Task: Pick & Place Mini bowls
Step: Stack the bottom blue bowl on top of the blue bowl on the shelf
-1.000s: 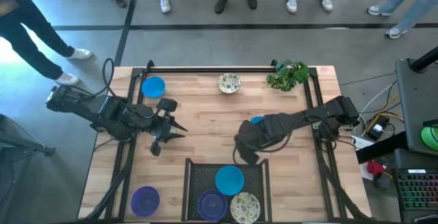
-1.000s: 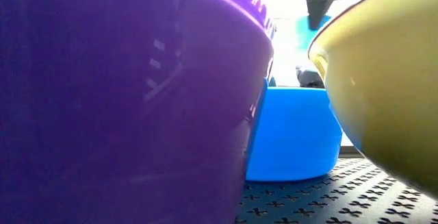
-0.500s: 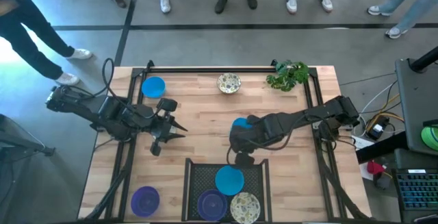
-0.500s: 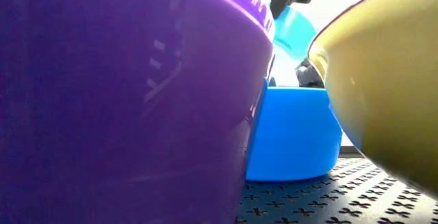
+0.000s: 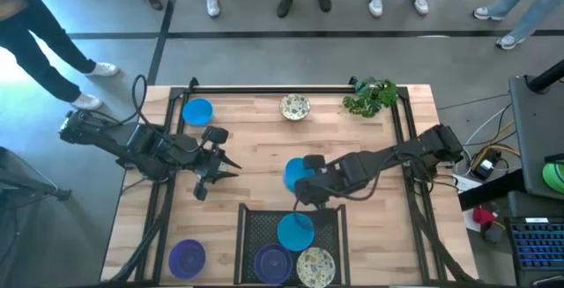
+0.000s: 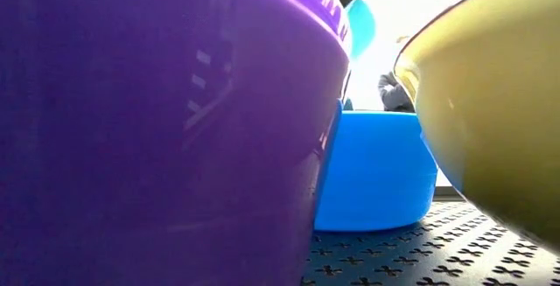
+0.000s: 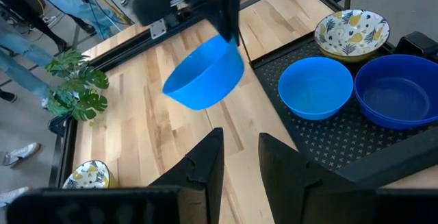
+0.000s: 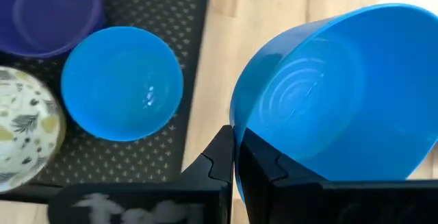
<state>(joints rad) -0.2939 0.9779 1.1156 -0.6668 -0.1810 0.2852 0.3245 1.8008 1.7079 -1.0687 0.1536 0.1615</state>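
wooden table, people standing behind it. on the left, the left gripper waits, fingers slightly open; the right gripper, pinched on a blue bowl's rim, has carried it leftward to the tray's edge. drop-off looks close.

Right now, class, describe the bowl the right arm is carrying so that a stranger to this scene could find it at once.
Start at the black mesh tray on the table's near edge, which holds three bowls. Just beyond its far rim, over bare wood, the right gripper has its jaws pinched on the rim of a bright blue bowl. Unlike the other blue bowls, it hangs tilted in the air.
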